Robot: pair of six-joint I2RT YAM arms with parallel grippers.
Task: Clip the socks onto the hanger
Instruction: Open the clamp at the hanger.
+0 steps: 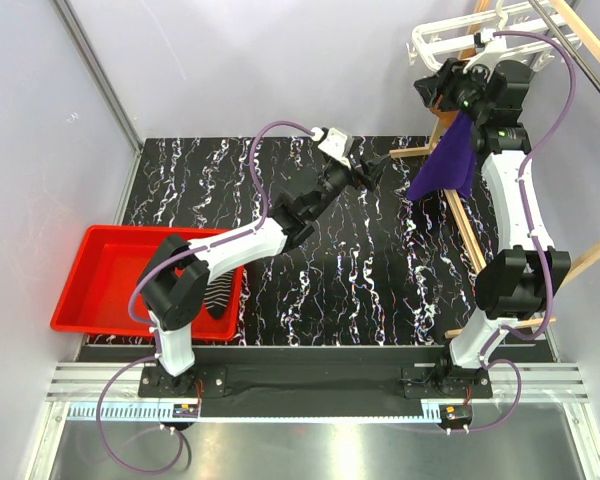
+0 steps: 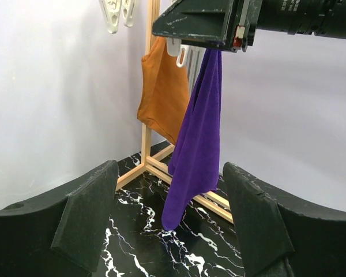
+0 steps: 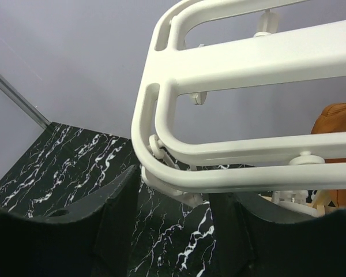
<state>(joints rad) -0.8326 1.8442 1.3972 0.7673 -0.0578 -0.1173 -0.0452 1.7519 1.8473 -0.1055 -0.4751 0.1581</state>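
One black sock with white stripes [image 1: 218, 296] lies in the red tray, partly under my left arm. The white hanger [image 1: 448, 38] hangs at the top right; in the right wrist view its frame [image 3: 248, 57] fills the upper half. My right gripper [image 1: 436, 92] is raised to it, half open, its jaws [image 3: 176, 202] closing at a corner of the frame. My left gripper [image 1: 366, 170] hovers over the middle of the table, open and empty [image 2: 170, 173], facing the rack.
A purple cloth [image 2: 196, 144] and an orange cloth [image 2: 161, 92] hang from the wooden rack [image 2: 147, 115] at the right. The red tray [image 1: 95, 285] sits at the table's left edge. Grey walls close in the back and both sides.
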